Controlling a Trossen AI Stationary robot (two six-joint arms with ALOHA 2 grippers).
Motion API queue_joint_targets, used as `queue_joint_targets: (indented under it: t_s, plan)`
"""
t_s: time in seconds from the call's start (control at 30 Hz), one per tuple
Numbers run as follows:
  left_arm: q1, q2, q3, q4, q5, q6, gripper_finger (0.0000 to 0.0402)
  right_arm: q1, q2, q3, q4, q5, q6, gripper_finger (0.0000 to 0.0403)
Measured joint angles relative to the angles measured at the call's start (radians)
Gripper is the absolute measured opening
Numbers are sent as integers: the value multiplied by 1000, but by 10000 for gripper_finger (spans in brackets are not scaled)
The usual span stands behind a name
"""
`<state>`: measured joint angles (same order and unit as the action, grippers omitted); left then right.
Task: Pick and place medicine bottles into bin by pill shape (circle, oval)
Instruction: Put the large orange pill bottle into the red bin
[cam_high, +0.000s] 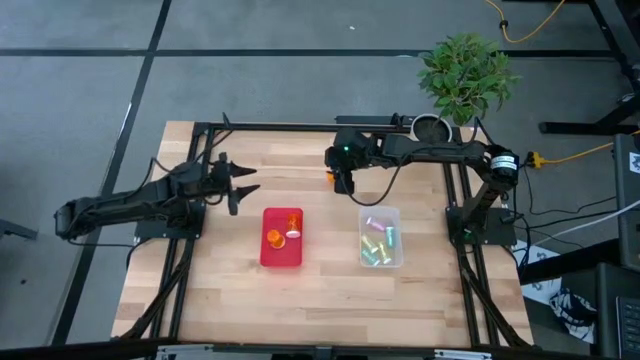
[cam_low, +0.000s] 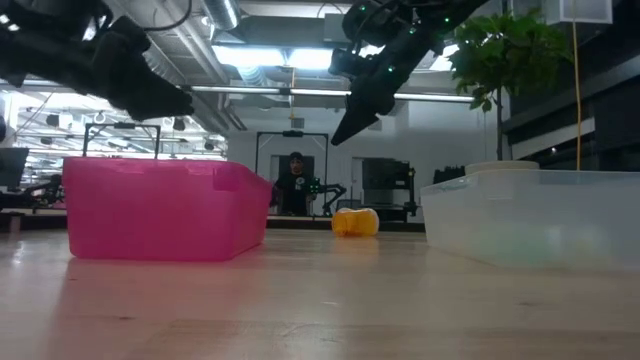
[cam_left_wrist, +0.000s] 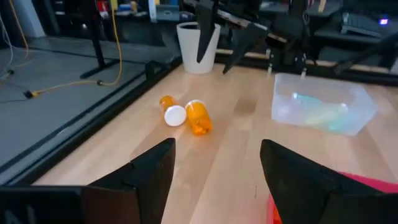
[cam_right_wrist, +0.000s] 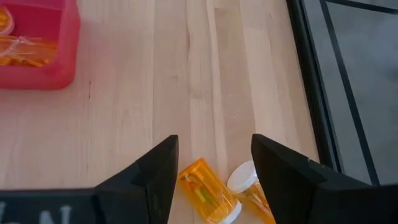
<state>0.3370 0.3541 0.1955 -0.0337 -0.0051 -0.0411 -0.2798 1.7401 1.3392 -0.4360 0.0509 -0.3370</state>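
Two translucent orange medicine bottles with white caps lie on their sides near the table's far edge (cam_high: 330, 178). They show in the left wrist view (cam_left_wrist: 199, 117) (cam_left_wrist: 171, 111) and the right wrist view (cam_right_wrist: 208, 190) (cam_right_wrist: 252, 190). My right gripper (cam_right_wrist: 214, 168) is open above them, pointing down, and also shows in the high view (cam_high: 345, 182). My left gripper (cam_high: 240, 188) is open and empty over the table's left part, well apart from the bottles. The red bin (cam_high: 282, 262) holds orange bottles. The clear bin (cam_high: 398, 240) holds pastel bottles.
A white plant pot (cam_left_wrist: 198, 46) with a green plant (cam_high: 465, 70) stands at the far right corner. Black frame rails (cam_right_wrist: 314, 93) run along the table's edges. In the low view the pink bin (cam_low: 160, 210) and the clear bin (cam_low: 540, 225) flank one orange bottle (cam_low: 355, 222).
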Motion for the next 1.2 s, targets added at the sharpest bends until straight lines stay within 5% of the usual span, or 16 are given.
queue_joint_targets:
  t_s: [0.37,0.67,0.87,1.2]
  plan:
    - [0,-165,-132,55,3,-14,229,0,0,0,-2,0,3,205]
    - [-27,-180,-187,124,2,-23,229,0,0,0,-5,0,-7,205]
    - [-69,-180,-187,66,-127,29,229,0,0,0,-25,0,-8,205]
    - [-72,-179,-187,68,-151,50,229,0,0,0,-25,1,-7,205]
